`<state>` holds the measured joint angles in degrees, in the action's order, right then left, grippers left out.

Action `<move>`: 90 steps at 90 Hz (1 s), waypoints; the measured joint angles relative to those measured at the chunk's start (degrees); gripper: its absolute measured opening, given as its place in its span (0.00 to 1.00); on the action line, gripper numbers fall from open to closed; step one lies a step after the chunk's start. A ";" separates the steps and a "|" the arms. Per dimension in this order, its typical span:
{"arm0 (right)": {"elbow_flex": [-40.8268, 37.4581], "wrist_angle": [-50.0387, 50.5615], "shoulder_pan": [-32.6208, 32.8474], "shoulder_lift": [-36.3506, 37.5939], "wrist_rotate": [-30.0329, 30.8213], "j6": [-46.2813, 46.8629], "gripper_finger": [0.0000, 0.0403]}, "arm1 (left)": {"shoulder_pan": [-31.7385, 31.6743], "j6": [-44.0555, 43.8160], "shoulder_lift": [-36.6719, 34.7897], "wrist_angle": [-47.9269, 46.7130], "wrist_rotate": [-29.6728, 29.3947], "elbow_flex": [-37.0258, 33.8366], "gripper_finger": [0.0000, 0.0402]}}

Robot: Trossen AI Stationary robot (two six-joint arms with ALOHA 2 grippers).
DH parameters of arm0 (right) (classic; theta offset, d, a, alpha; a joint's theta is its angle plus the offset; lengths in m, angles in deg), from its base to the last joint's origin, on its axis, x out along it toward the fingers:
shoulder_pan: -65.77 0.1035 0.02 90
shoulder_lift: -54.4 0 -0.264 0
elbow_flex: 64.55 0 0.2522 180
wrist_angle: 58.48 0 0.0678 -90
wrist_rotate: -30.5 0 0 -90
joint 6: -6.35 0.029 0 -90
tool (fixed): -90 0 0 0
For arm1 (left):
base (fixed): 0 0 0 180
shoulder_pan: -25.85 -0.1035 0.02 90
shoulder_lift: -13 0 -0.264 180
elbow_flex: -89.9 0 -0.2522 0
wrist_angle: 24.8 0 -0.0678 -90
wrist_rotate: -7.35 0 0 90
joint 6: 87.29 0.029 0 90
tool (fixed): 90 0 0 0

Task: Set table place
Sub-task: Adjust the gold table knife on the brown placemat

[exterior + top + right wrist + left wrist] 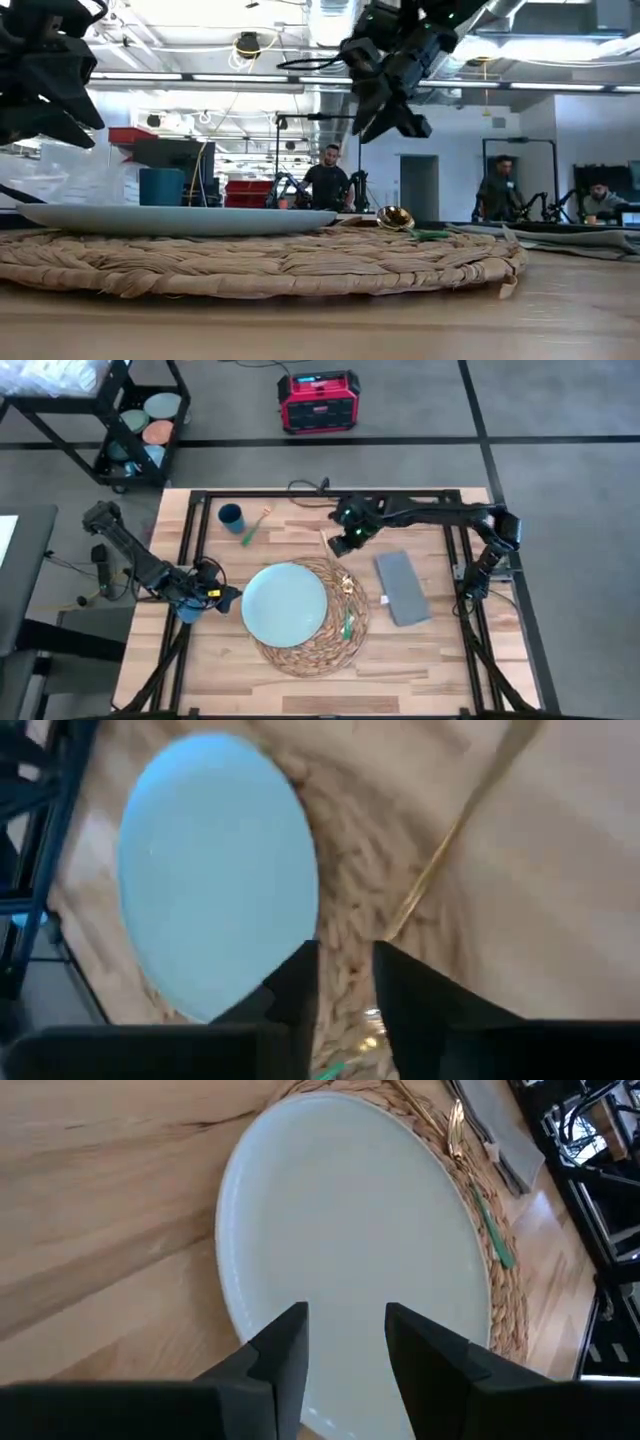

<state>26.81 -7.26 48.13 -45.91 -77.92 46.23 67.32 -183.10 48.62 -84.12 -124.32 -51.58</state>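
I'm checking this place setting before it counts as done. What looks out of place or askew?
The plate sits left of centre on the mat. One green-handled piece lies on the mat's right edge, another far off beside the cup. The napkin lies tilted.

I see a red box on the floor past my bench. A black cart holds round dishes. Three people stand far back in the room.
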 joint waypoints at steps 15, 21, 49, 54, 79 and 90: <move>-0.04 -0.94 2.46 -3.14 0.09 2.73 0.32 | 0.00 1.07 -0.01 0.02 0.02 0.00 0.30; -0.01 -0.84 3.13 -3.99 0.09 3.44 0.32 | 0.00 1.07 0.00 -0.04 0.02 0.00 0.30; 0.03 -0.69 4.11 -6.02 2.15 5.12 0.30 | 0.00 1.01 -0.01 0.02 0.04 0.00 0.30; -0.16 -0.21 4.01 -6.55 2.12 5.18 0.30 | 0.00 1.12 -0.01 0.00 0.04 0.00 0.30; 1.04 -1.77 4.05 -11.89 -1.64 6.21 0.29 | 0.00 1.70 0.09 -0.06 0.07 0.00 0.30; 1.47 -2.17 4.00 -12.55 -2.69 6.21 0.29 | 0.00 1.70 0.10 0.00 0.07 0.00 0.30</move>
<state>28.28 -9.42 52.12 -58.46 -80.60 52.44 67.32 -181.40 48.72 -84.12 -124.25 -51.58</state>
